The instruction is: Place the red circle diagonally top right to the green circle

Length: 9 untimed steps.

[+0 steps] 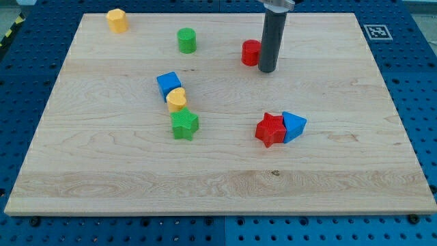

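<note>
Hiding part of the red circle, the dark rod stands just at that block's right side in the view, so the circle's right edge cannot be seen and I cannot tell for sure whether rod and block touch or sit a hair apart. The rod's upper end is cut off by the view's top edge, where only a bit of its grey collar shows. My tip rests on the counter, a pale wooden board, at the lower right of the red circle. No claw is fitted on this arm, so nothing opens or closes and nothing is held; the rod merely stands beside the red circle.

The green circle sits to the view's left of the red circle, well apart from it and slightly nearer the view's top. A yellow block, its shape hard to make out, lies near the board's top left corner. Toward the middle left, a blue cube, a small yellow block and a green star form a touching chain running downward. At the lower right of the tip, well apart from it, a red star touches a blue block whose shape looks roughly triangular.
</note>
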Available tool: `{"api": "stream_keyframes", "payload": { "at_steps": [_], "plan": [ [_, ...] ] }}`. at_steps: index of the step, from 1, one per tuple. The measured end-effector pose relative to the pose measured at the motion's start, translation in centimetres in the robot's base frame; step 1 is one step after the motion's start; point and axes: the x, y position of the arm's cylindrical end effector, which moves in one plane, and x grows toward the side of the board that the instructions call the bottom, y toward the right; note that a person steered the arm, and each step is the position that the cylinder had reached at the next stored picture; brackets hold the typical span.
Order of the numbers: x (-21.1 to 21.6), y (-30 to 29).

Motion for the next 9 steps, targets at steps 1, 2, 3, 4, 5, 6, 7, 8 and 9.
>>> {"api": "stream_keyframes", "payload": {
  "at_steps": [1, 2, 3, 4, 5, 6, 7, 8, 9],
  "plan": [
    [-0.9, -0.3],
    [-2.1, -0.3],
    [-2.8, -0.5],
    [-2.2, -0.7],
    [-2.1, -2.0],
    [-2.1, -2.1],
    [-2.9, -2.4],
    [-4.9, -3.1],
    [-6.8, -4.0]
  ]
}}
